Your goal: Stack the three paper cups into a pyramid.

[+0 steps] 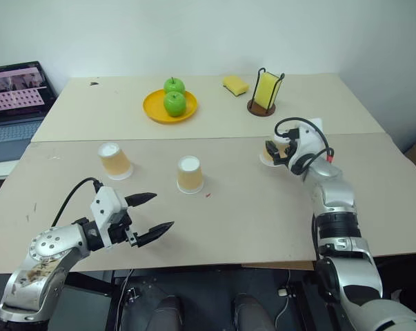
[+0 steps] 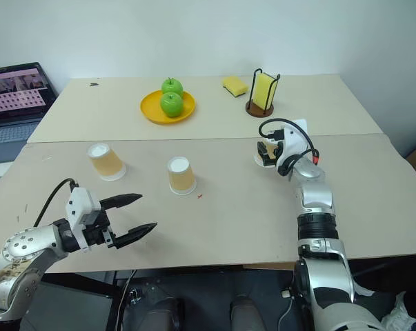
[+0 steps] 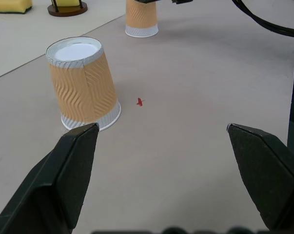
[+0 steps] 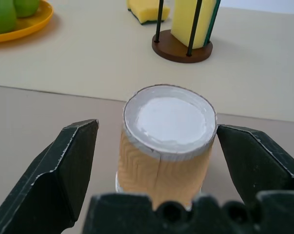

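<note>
1. The right gripper [image 4: 156,141] is reaching around the right-hand cup [image 4: 162,141], jaws spread wide, one black finger standing off each side of it and nothing gripped yet.
2. That cup is sitting upside down, white base up, on the near table [image 1: 249,227], just this side of the seam where the far table begins.
3. To do this well, I'd say it wants the cup centred between the fingers and a gentle close on the ribbed wall; paper crushes easily.
4. The middle cup [image 1: 190,174] is standing well to the left of the right-hand cup, and the left cup [image 1: 114,161] farther left again; both are inverted and apart from each other.
5. The left gripper [image 1: 152,212] is hovering empty and fully open, far to the left of the right-hand cup and nearer the robot, close by the middle cup.
6. Beyond the right-hand cup, the sponge holder [image 1: 265,93] is standing near; a straight lift should stay clear of it.
7. Between the right-hand cup and the middle cup the tabletop is lying bare, giving open room for a carry leftward.
</note>
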`<state>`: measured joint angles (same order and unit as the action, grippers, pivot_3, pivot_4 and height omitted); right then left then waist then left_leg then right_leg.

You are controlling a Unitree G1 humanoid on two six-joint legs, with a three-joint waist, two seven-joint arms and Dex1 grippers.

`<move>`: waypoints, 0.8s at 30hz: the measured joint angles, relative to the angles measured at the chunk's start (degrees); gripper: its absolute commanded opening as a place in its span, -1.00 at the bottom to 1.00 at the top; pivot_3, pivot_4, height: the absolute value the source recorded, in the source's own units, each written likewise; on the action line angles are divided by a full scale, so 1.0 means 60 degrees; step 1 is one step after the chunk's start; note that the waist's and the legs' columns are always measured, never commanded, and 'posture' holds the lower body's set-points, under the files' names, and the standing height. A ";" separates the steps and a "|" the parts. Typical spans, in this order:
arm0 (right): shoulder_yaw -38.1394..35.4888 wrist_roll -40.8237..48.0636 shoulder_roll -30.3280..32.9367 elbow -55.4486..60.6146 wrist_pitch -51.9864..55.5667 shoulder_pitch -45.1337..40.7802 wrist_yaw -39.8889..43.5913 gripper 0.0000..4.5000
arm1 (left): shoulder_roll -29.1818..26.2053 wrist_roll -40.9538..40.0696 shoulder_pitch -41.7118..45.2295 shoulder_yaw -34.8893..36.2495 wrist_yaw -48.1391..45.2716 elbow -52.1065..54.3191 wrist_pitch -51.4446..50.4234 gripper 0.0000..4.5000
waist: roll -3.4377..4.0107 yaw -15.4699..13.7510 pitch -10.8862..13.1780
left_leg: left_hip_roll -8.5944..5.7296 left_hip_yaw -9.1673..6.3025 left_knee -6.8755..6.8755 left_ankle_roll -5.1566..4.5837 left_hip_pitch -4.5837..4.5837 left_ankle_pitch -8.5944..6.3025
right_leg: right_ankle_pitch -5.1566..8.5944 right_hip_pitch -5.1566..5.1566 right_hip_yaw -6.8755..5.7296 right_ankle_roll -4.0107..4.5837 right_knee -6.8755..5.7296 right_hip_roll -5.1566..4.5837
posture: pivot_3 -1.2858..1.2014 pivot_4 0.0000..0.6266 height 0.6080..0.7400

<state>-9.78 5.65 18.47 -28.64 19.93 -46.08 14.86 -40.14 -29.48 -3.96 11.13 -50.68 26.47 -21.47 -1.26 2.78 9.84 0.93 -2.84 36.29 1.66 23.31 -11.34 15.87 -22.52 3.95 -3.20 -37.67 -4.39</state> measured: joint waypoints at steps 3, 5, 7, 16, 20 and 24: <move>0.0006 -0.0027 0.0000 -0.0863 -0.0443 -0.0334 -0.0036 0.99 | 0.0001 0.0005 -0.0047 -0.0002 0.0007 0.0003 0.0000 1.00 | 0.0000 0.0001 0.0000 | 0.0000 -0.0001 0.0000 0.0000 0.0000 0.0000 | 0.0000 0.0000 0.0000 0.0000 0.0000 0.0000 | 0.03 -0.52 0.88; 0.0014 -0.0033 0.0000 -0.1356 -0.0718 -0.0538 -0.0037 0.99 | 0.0001 0.0010 -0.0053 -0.0001 0.0017 0.0004 0.0000 1.00 | 0.0000 0.0002 0.0000 | 0.0000 -0.0001 0.0000 0.0000 0.0000 0.0000 | 0.0000 0.0000 0.0000 0.0000 0.0000 0.0001 | 0.03 -0.52 0.88; 0.0012 -0.0032 0.0000 -0.1895 -0.1012 -0.0815 -0.0051 0.99 | 0.0001 0.0010 -0.0064 -0.0002 0.0031 0.0005 0.0000 1.00 | 0.0000 0.0010 0.0001 | 0.0001 0.0000 0.0000 0.0000 0.0001 0.0000 | 0.0000 -0.0001 0.0001 0.0000 0.0001 0.0000 | 0.03 -0.52 0.88; 0.0008 0.0000 0.0000 -0.2770 -0.1644 -0.1203 -0.0088 0.99 | 0.0003 0.0027 -0.0111 -0.0001 0.0119 0.0009 0.0000 1.00 | 0.0001 0.0013 0.0001 | 0.0001 -0.0001 -0.0001 0.0000 0.0001 0.0000 | 0.0000 -0.0001 0.0000 0.0000 -0.0001 0.0001 | 0.03 -0.52 0.88; 0.0007 0.0012 0.0000 -0.2825 -0.1680 -0.1204 -0.0063 0.54 | 0.0003 0.0033 -0.0137 -0.0002 0.0136 0.0012 0.0000 1.00 | 0.0001 0.0015 0.0001 | 0.0001 -0.0002 -0.0002 0.0000 0.0001 0.0000 | 0.0000 -0.0001 0.0000 0.0000 -0.0001 0.0001 | 0.03 -0.52 0.88; 0.0006 0.0022 0.0000 -0.2825 -0.1718 -0.1204 -0.0043 0.16 | 0.0002 0.0038 -0.0137 -0.0002 0.0146 0.0011 0.0000 1.00 | 0.0001 0.0016 0.0001 | 0.0001 -0.0002 -0.0001 0.0000 0.0000 0.0000 | 0.0000 -0.0001 0.0000 0.0001 -0.0001 0.0001 | 0.03 -0.52 0.88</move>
<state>-9.74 5.79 18.47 -45.58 9.62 -53.30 14.60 -40.12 -29.25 -4.78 11.12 -49.81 26.54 -21.47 -1.25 2.88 9.84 0.94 -2.85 36.28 1.66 23.32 -11.34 15.87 -22.52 3.96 -3.20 -37.68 -4.39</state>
